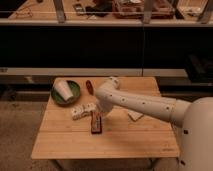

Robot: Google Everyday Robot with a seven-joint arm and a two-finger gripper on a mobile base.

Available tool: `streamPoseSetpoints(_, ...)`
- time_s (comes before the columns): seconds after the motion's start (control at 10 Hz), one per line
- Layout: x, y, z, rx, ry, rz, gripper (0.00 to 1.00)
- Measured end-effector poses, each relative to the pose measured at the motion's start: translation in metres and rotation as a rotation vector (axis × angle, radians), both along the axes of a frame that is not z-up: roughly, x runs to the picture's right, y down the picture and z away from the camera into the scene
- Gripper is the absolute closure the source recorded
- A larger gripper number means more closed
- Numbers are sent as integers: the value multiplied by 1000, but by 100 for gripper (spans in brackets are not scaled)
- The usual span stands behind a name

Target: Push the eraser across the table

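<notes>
1. Small flat dark eraser with a red-brown face (95, 122) lies near the centre of the light-wood plank table (60, 145).
2. Claw (99, 113) sits at its far end; open or closed, can't tell.
3. Likely push start; next needs a steady, centred shove.

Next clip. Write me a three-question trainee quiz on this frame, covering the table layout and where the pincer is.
1. True or false: the eraser lies near the middle of the table.
2. Multiple choice: what stands in the green dish? A) a white cup B) a banana C) a spoon
3. Fill in: the pincer hangs just above the eraser's ___ end, counted from the camera (near or far).

Key
1. True.
2. A, the white cup.
3. Far.
</notes>
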State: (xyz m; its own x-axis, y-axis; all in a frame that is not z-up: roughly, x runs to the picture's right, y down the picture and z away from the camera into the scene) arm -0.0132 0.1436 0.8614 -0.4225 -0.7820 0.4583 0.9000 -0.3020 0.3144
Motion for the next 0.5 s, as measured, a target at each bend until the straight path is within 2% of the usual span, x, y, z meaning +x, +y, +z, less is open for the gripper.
streamPoseSetpoints(0.3, 11, 6, 15, -22, 50, -2, 100)
streamPoseSetpoints(0.5, 11, 4, 22, -30, 62, 9, 100)
